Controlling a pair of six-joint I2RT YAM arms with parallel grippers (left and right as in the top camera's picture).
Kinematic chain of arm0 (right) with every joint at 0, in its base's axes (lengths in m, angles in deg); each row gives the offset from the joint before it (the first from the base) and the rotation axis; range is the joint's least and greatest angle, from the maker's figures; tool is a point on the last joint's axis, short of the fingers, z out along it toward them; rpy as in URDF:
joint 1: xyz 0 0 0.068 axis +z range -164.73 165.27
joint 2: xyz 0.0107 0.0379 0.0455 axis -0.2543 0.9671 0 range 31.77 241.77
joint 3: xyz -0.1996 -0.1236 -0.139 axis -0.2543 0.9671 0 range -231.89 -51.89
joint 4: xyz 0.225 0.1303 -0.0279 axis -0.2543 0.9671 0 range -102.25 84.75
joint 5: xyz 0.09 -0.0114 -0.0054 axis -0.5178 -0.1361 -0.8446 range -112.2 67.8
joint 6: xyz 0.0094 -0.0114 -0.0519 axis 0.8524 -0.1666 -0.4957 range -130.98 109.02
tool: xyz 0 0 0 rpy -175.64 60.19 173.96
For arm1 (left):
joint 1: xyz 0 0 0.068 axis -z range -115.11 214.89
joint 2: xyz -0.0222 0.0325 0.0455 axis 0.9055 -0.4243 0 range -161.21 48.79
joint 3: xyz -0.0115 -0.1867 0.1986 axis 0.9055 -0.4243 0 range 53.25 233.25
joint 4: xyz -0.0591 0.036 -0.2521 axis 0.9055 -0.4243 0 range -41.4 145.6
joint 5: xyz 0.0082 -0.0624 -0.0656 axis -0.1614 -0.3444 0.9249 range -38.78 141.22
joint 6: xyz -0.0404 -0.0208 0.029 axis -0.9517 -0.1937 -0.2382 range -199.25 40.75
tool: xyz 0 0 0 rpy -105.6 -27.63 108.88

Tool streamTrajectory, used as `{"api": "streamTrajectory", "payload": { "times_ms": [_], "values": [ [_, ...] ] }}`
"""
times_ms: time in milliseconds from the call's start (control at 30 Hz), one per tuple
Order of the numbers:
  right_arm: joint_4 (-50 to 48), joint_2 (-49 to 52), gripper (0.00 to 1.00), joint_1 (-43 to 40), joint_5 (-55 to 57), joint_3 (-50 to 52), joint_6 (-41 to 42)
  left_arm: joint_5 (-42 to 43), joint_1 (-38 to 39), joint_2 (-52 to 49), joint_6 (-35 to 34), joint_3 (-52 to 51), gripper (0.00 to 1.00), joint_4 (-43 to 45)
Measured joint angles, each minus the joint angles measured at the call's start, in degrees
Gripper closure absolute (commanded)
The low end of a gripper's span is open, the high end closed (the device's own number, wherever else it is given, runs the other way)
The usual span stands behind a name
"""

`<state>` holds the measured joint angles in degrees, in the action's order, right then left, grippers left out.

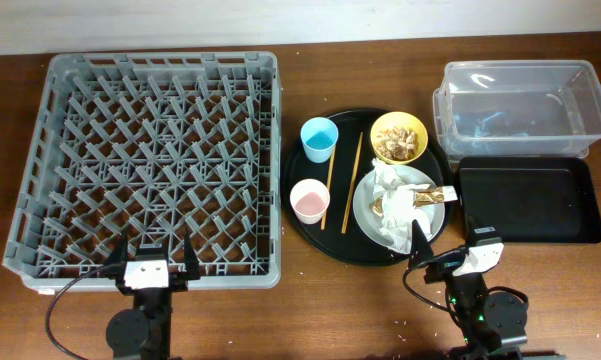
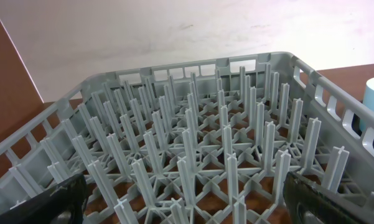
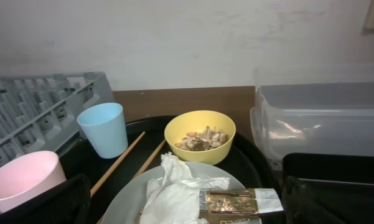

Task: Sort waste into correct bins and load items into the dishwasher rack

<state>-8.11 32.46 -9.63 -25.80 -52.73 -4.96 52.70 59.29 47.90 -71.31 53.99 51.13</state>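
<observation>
The grey dishwasher rack [image 1: 160, 62] fills the left. My left gripper [image 1: 158, 252] hangs open over its near edge, nothing between the fingers [image 2: 46, 202]. A round black tray [image 1: 310, 235] carries a light blue cup [image 1: 319, 139], a pink-inside cup [image 1: 309, 201], chopsticks [image 1: 352, 180], a yellow bowl [image 1: 399, 137] of nut scraps and a white plate [image 1: 362, 215] with crumpled tissues [image 1: 388, 185] and a gold wrapper [image 1: 422, 197]. My right gripper [image 1: 447, 240] is open just short of the plate [image 3: 127, 199], facing tissue [image 3: 174, 193] and wrapper [image 3: 236, 202].
At the right stand a clear tub [image 1: 520, 70], far, and a shallow black tray [image 1: 525, 200], near, beside my right gripper. Brown table shows between rack and round tray. The rack's upright pegs [image 2: 193, 124] rise just ahead of the left fingers.
</observation>
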Motion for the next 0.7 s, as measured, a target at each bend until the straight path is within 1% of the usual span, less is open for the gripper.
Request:
{"api": "streamTrajectory", "payload": {
  "times_ms": [200, 533, 633, 700],
  "values": [
    [2.40, 0.00, 0.02, 0.00, -0.81, -4.90, 0.02, 0.00, 0.00, 0.00, 0.00, 0.00, 0.01, 0.00],
    [11.47, 0.02, 0.02, 0.00, -0.79, -13.29, -0.07, 0.00, 0.00, 0.00, 0.00, 0.00, 0.01, 0.00],
    [13.05, 1.53, 0.02, 0.00, -0.37, -16.50, -0.09, 0.00, 0.00, 0.00, 0.00, 0.00, 0.01, 0.00],
    [14.84, 4.37, 0.02, 0.00, -0.33, -19.34, -0.04, 0.00, 0.00, 0.00, 0.00, 0.00, 0.01, 0.00]
  ]
}}
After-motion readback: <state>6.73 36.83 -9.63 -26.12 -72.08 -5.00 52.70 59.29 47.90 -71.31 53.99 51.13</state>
